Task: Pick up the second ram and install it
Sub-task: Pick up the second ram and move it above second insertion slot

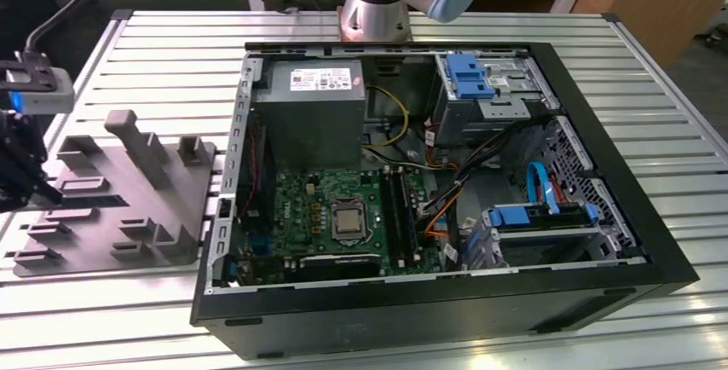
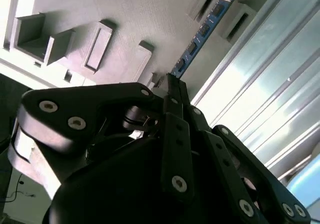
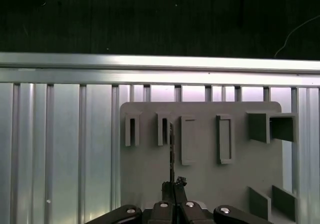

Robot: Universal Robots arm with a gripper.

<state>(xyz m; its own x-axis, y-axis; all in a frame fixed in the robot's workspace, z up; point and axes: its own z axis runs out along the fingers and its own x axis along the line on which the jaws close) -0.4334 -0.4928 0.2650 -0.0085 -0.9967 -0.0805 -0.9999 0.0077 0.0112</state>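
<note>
A pinched memory stick
The end effector clamps its near end; it runs straight out from the tips over the grey tray.

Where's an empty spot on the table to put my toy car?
The table is bare on the exterior view's right of the computer case, and past the grey tray toward the table's edges. The case is crowded; the gripper hangs over the tray.

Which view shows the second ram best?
The second wrist view: the second ram shows its flat face and row of chips, one end gripped by the tool. The first wrist view shows it edge-on, a thin dark line. In the exterior view it is too small to tell.
</note>
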